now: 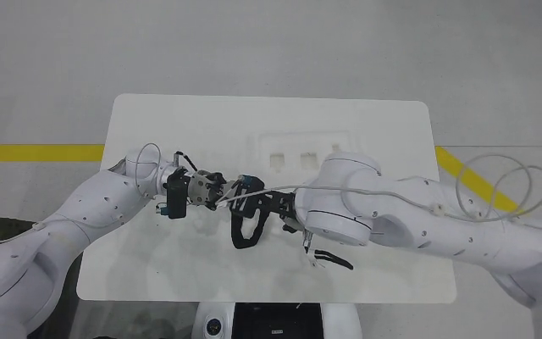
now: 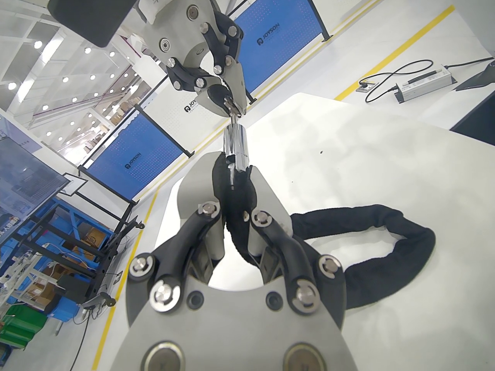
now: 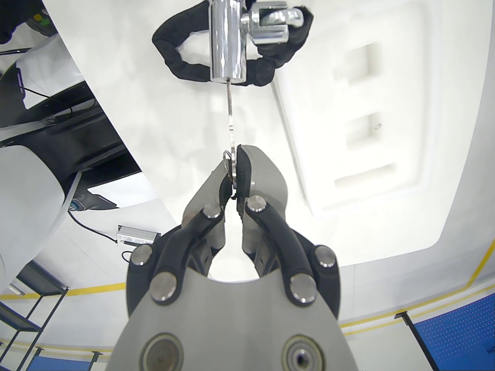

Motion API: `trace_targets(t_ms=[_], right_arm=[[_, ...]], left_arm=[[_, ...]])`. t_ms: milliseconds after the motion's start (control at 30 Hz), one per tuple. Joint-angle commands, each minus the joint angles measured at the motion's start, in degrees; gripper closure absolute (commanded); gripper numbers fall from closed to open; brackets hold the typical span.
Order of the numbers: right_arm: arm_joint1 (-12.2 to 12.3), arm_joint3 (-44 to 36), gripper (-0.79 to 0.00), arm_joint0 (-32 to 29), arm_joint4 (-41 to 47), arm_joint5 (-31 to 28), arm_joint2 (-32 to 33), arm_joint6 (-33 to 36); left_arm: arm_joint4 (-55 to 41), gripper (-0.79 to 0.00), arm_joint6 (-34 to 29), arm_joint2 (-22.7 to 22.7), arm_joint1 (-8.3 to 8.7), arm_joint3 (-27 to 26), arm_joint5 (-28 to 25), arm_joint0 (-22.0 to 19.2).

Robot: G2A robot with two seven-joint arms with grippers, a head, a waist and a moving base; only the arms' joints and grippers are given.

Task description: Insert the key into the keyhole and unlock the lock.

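Observation:
My left gripper (image 2: 233, 173) is shut on the lock, pinching it where the black fabric-sleeved chain (image 2: 390, 249) joins the chrome cylinder (image 2: 236, 143). The chain loop hangs down over the white table (image 1: 381, 127). My right gripper (image 3: 232, 164) is shut on the key (image 3: 231, 117), whose thin blade runs straight to the end face of the chrome cylinder (image 3: 227, 40) and meets it at the keyhole. How deep the blade sits is not visible. In the top view the left gripper (image 1: 220, 191) and the right gripper (image 1: 243, 197) face each other tip to tip above the table's middle, with the chain (image 1: 246, 227) below them.
A white foam tray (image 1: 305, 154) with rectangular recesses lies on the table behind the grippers. A small black item (image 1: 335, 259) is attached to the right arm's wrist, above the table. Bare table lies to the left and at the far right.

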Motion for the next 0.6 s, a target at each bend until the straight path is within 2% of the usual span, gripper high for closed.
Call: trace_targets(t_ms=[0, 567], right_arm=[[-0.21, 0.34, 0.0, 0.17, 0.13, -0.02, -0.11, -0.01], [-1.84, 0.7, 0.0, 3.36, 1.29, 1.54, -2.62, -0.01]], left_arm=[[0.21, 0.0, 0.0, 0.0, -0.04, -0.01, 0.0, 0.03], [1.54, 0.0, -1.86, 0.0, -0.24, -0.66, -1.86, -0.82]])
